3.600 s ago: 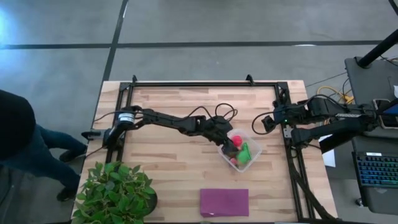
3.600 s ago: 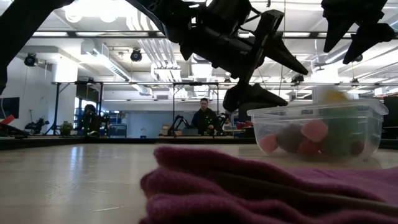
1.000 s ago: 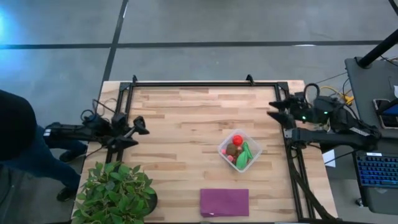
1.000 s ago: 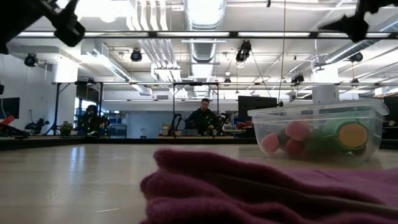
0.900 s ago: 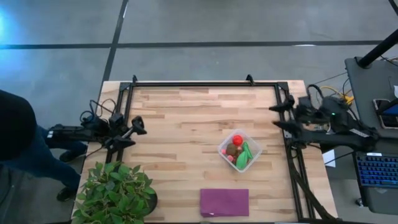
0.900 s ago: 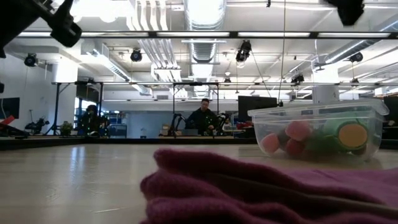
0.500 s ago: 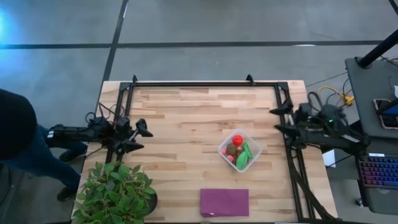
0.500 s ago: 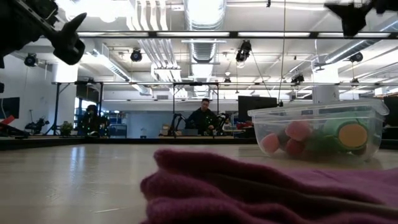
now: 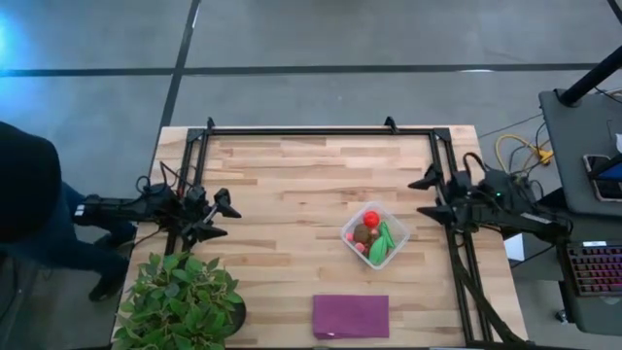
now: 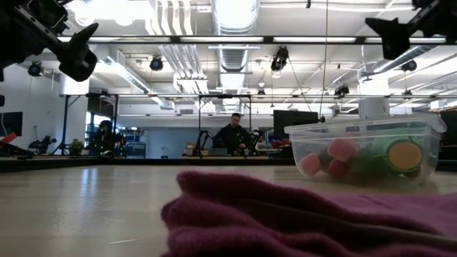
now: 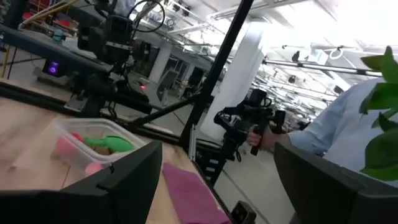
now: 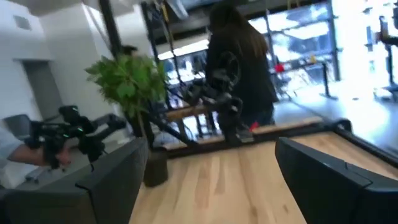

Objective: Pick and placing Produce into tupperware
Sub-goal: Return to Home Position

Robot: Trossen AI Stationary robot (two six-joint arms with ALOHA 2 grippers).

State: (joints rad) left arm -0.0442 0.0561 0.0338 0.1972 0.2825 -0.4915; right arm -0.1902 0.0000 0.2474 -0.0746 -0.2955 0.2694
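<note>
Your left gripper [image 9: 225, 217] hangs spread and empty over the table's [image 9: 292, 185] left edge. Your right gripper [image 9: 428, 196], also spread, hangs at the right edge. Between them, nearer the right one, the tupperware [image 9: 397, 233] holds the produce [image 9: 370, 234].

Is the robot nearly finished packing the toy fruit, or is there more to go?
It looks finished. Done: the produce lies inside the tupperware, and I see no loose piece on the table. In hand: nothing; the left end effector and right end effector are open and empty at the table's side edges. Left: apparently only parking the arms.
</note>
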